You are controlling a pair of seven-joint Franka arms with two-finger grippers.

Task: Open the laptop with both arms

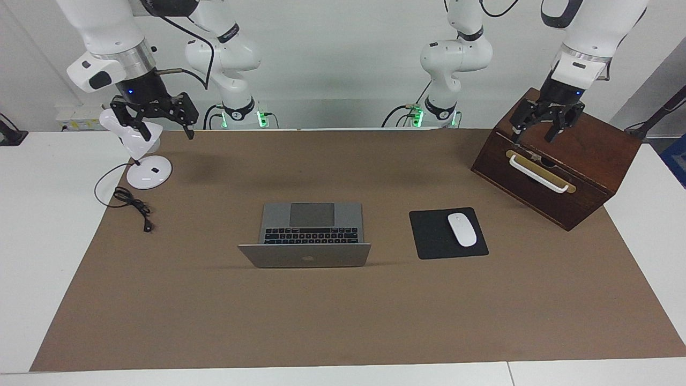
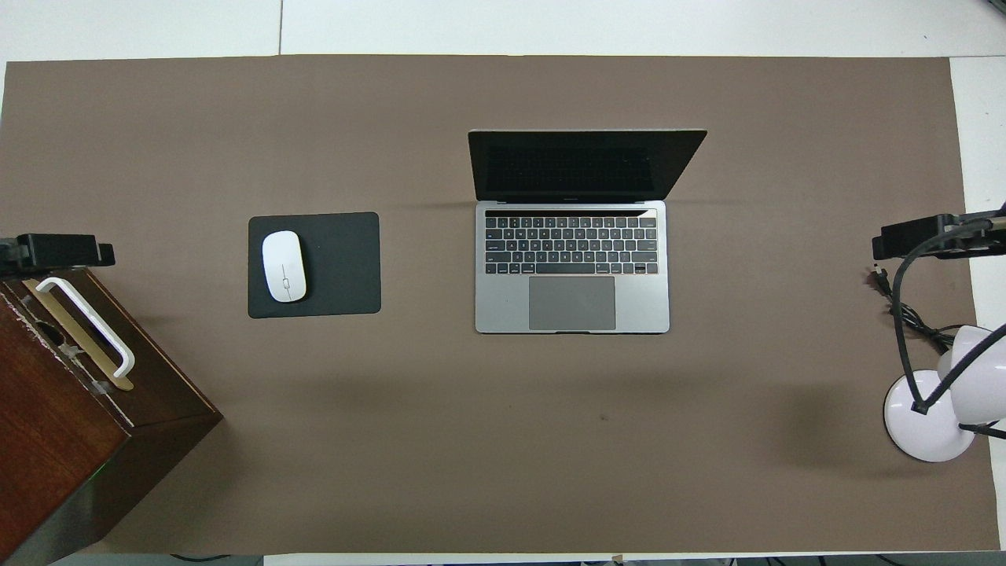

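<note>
The laptop [image 1: 308, 236] [image 2: 572, 236] is seen open near the middle of the counter [image 1: 343, 321] [image 2: 471, 440], on the brown mat that covers most of it. Its base lies flat, with the black keys and the grey trackpad exposed, and the trackpad end is turned toward the robots. Its lid is raised past upright, the dark screen facing the robots and the logo side turned toward the counter edge farthest from them. A black pad [image 1: 447, 233] [image 2: 314, 265] is laid beside the laptop, toward the left arm's end of the counter, and a white mouse [image 1: 462, 229] [image 2: 284, 266] rests on it. A dark wooden box [image 1: 557, 161] [image 2: 71, 409] with a white handle on its front is set at the corner nearest the left arm. The left tool [image 1: 545, 127] [image 2: 59, 251] is held in the air over the top of that box, near its front edge, with its fingers spread apart and nothing between them. A white desk lamp [image 1: 142, 150] [image 2: 943, 393] stands at the corner nearest the right arm, and its black cable [image 1: 131, 203] [image 2: 904, 306] is trailed across the mat beside it. The right tool [image 1: 161, 119] [image 2: 916, 236] is held in the air near the lamp's head, its fingers set wide and empty. Neither tool is in contact with the laptop, and both are well apart from it, one at each end of the counter.
</note>
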